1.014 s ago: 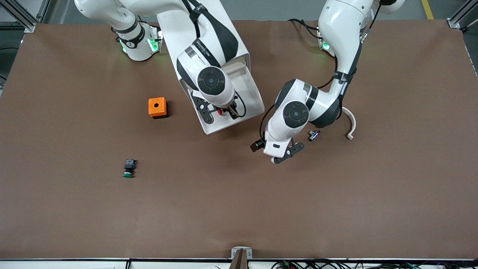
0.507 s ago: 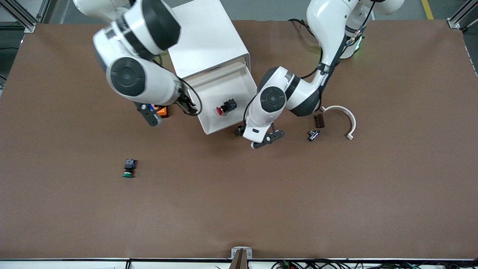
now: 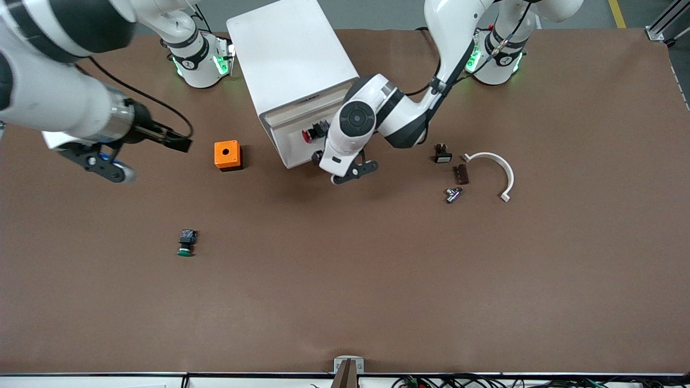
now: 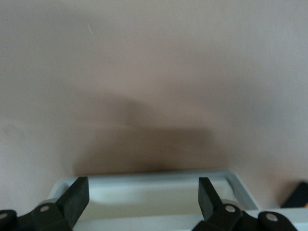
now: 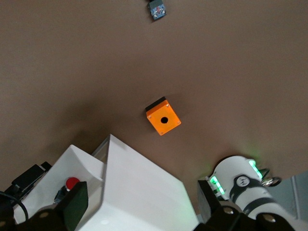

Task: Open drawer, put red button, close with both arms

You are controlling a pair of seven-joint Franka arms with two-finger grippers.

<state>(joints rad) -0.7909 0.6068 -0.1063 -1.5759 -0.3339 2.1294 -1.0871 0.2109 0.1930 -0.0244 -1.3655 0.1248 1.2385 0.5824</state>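
Drawer (image 3: 294, 141) pushed partway in; red button (image 3: 307, 136) inside, beside left tool (image 3: 345, 171) (both tools apart).

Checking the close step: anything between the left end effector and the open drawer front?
Nothing visible. The left end effector, open, hangs right at the drawer front. The red button lies fully inside. The right end effector, open, is up beside the orange box, away from it.

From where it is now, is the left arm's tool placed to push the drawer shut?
Probably yes. The left tool, open and empty, sits right at the front of the partly open drawer, with nothing between them. The red button lies inside, clear of the front.
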